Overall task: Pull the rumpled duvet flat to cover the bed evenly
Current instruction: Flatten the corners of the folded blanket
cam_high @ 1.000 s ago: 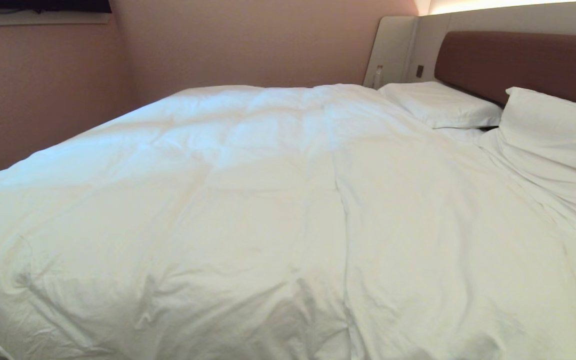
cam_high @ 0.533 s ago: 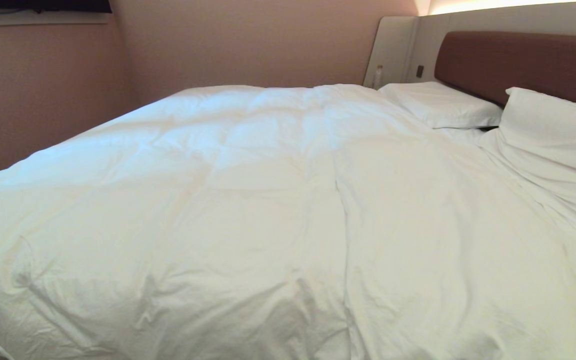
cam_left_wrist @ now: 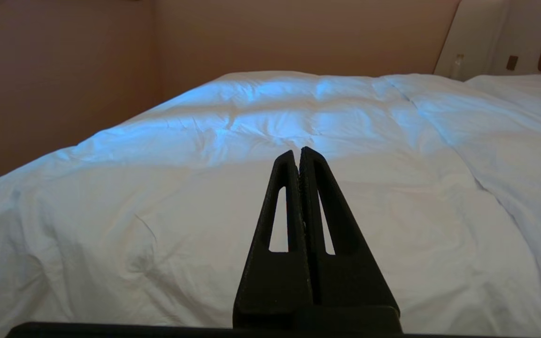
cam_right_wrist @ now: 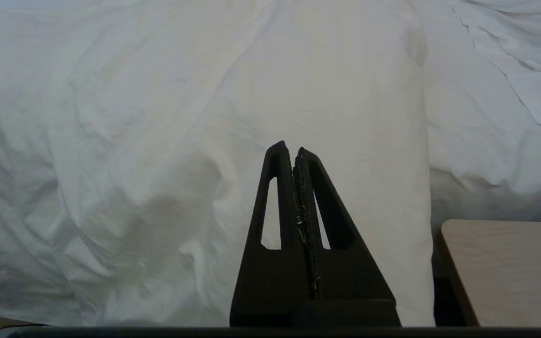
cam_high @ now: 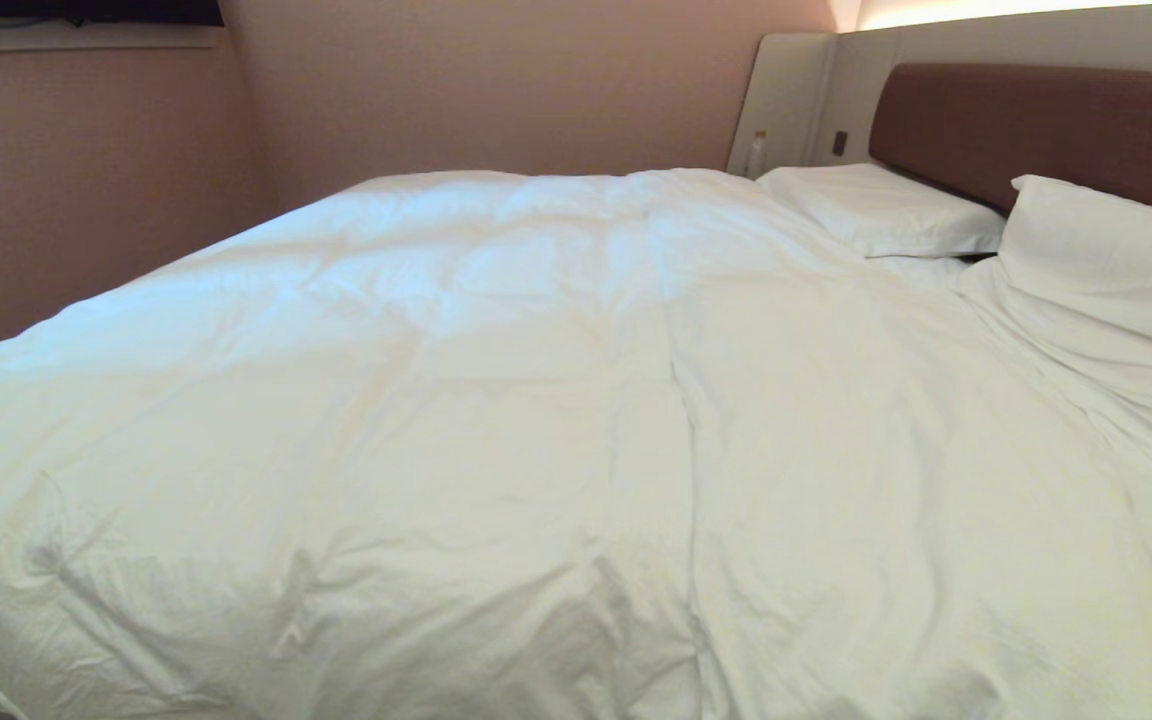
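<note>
The white duvet [cam_high: 496, 430] lies spread over most of the bed [cam_high: 1036, 120], puffy and lightly wrinkled, with a long crease running down its middle. Toward the headboard it stops short of the pillows. Neither arm shows in the head view. In the left wrist view my left gripper [cam_left_wrist: 297, 152] hovers shut and empty above the duvet [cam_left_wrist: 158, 211], pointing level across the bed. In the right wrist view my right gripper [cam_right_wrist: 290, 149] is shut and empty, aimed at the duvet's near side [cam_right_wrist: 158, 141] hanging over the bed's edge.
Two white pillows [cam_high: 881, 208] [cam_high: 1111, 260] lie by the brown headboard. A pink wall [cam_high: 86, 180] runs close along the bed's far side. A small bottle [cam_high: 756, 152] stands by the beige panel. A tan wooden surface [cam_right_wrist: 505, 270] sits low beside the bed.
</note>
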Controlling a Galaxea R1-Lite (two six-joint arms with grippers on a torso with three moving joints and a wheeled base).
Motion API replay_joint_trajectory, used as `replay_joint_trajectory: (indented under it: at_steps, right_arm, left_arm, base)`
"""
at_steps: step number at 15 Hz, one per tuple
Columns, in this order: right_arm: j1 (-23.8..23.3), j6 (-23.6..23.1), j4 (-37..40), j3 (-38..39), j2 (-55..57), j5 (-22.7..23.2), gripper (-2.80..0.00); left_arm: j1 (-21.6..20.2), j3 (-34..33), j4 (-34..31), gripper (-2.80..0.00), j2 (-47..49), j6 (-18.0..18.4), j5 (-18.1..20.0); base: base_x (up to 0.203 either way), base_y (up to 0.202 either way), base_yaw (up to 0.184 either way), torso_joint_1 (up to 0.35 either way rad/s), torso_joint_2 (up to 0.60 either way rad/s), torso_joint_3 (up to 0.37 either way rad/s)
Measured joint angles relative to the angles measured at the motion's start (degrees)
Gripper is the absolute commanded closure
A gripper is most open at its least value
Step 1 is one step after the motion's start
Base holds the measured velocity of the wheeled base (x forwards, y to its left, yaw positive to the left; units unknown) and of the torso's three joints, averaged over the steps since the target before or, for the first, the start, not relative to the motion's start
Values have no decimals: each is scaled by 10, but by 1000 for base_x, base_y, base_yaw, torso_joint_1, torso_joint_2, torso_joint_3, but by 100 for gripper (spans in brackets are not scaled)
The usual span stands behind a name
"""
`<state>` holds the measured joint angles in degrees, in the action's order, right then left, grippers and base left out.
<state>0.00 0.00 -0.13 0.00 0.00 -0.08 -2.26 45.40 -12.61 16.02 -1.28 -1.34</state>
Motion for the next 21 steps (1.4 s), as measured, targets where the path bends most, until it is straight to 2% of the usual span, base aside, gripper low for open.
replay_joint_trajectory:
  at_steps: [10,16,21]
  right_arm:
    - [0,0,0,0,0,0,0]
    - [0,0,0,0,0,1,0]
    - [0,0,0,0,0,0,0]
  left_arm:
    - [21,-194,16,0,-142,21,6]
    - [21,-343,111,0,-159,26,4]
    - [21,-423,119,0,-160,48,0]
  base:
    - [0,0,0,0,0,0]
    - [0,0,0,0,0,0]
    - [0,0,0,0,0,0]
